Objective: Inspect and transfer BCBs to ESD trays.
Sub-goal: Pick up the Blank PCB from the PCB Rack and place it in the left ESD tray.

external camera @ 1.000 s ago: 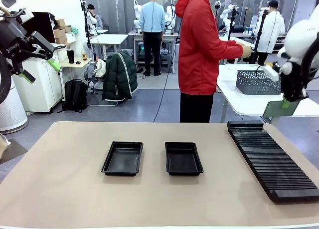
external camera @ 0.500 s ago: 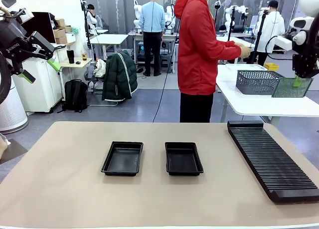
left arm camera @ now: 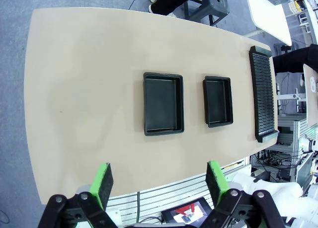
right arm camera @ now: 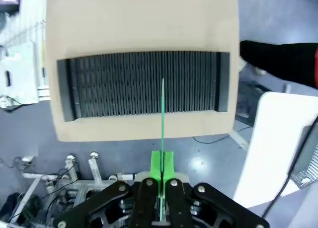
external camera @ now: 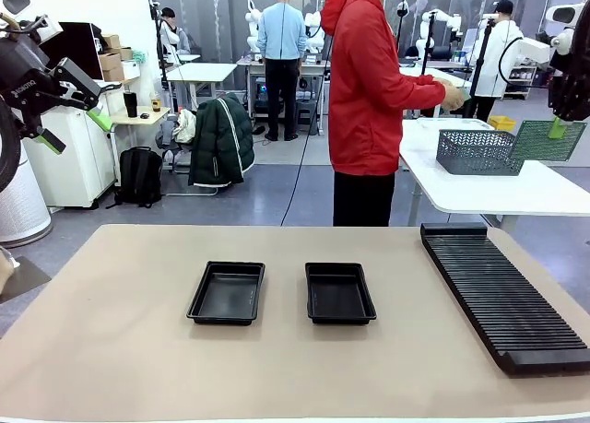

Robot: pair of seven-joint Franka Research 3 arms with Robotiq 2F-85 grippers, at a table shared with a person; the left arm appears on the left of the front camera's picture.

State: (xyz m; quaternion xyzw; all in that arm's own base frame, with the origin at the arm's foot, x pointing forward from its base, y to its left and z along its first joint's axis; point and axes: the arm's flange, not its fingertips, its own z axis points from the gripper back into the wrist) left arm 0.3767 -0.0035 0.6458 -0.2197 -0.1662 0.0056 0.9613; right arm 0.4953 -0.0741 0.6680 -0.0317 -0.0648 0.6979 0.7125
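Two black trays are set side by side near the middle of the tan table (external camera: 111, 340), the left tray (external camera: 227, 292) and the right tray (external camera: 339, 292) a little apart. Both are seen to be empty. A long black slotted rack (external camera: 502, 294) is laid along the right side of the table, running from far to near, and nothing is seen standing in its slots.

One green circuit board (external camera: 535, 145) is held high in the air over the far right of the scene, well apart from both trays. It is pinched at its upper edge by the right gripper (external camera: 556, 128), whose jaws are closed tight on it. In the right wrist view the board (right arm camera: 162, 109) is seen edge-on as a thin green line rising from between the pads (right arm camera: 167, 161), with the rack (right arm camera: 99, 84) far below it.

The left gripper (left arm camera: 159, 164) is raised high at the left side, with its jaws spread wide and nothing held between them; both trays and the rack are looked down on from there.

Beyond the far edge a person in a red jacket (external camera: 369, 82) is turned towards a white side table (external camera: 479, 188), on which a grey mesh basket (external camera: 472, 152) is placed.
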